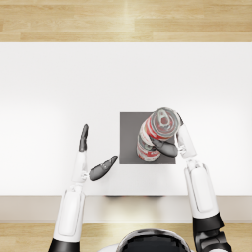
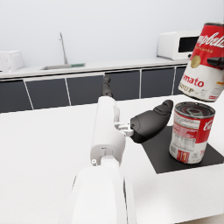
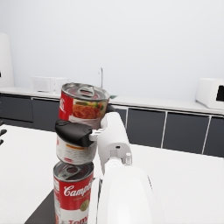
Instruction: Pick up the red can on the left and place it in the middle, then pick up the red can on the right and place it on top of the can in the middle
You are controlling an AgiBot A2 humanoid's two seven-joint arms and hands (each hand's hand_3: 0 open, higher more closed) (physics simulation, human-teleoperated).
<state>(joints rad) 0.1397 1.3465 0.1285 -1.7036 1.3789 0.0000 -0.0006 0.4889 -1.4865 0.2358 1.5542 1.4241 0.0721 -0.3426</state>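
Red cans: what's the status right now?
Left hand open, empty. Right hand holds upper can, tilted above lower can on dark mat. Nothing blocking.

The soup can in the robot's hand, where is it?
The held soup can hangs tilted in the right hand, just above the other can on the dark mat.

The held can shows part of a white script brand on its red band, readable as "mpbell's", and below it, on the white band, red letters "mato". The lower can, which stands on the mat, shows the white script "Camp" on red in the right wrist view. In that same view the held can shows red letters "Tom" under the right hand. Other small print on the labels is too blurred to read.
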